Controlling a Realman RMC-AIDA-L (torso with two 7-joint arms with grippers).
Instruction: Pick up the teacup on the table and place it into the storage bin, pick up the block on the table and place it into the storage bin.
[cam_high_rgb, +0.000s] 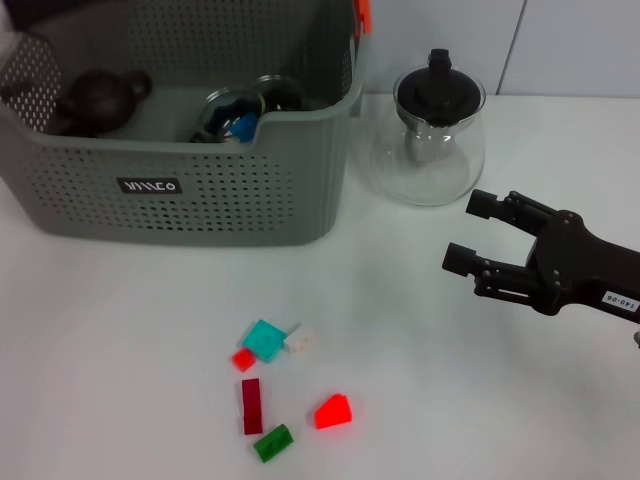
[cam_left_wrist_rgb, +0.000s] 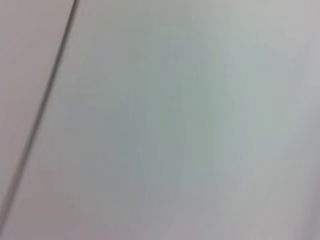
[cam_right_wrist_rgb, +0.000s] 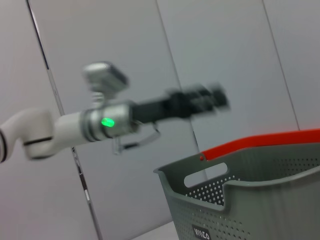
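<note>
You're looking at a plain pale wall (cam_high_rgb: 560, 45) behind the work area, made of flat panels with thin dark seams (cam_high_rgb: 512, 45) running between them. From the right wrist view the same kind of wall panels (cam_right_wrist_rgb: 225, 60) fill the background, split by a couple of slanted seams (cam_right_wrist_rgb: 60, 110). The left wrist view gives you just a blank grey-white panel (cam_left_wrist_rgb: 190, 120) with one dark seam (cam_left_wrist_rgb: 42, 107) crossing it. Light is soft and even, with no hard shadows.

White desk (cam_high_rgb: 120, 330) holding a grey-green storage bin (cam_high_rgb: 200, 195), a glass teapot (cam_high_rgb: 432, 140) (black-lidded), and scattered small blocks (cam_high_rgb: 285, 385).
</note>
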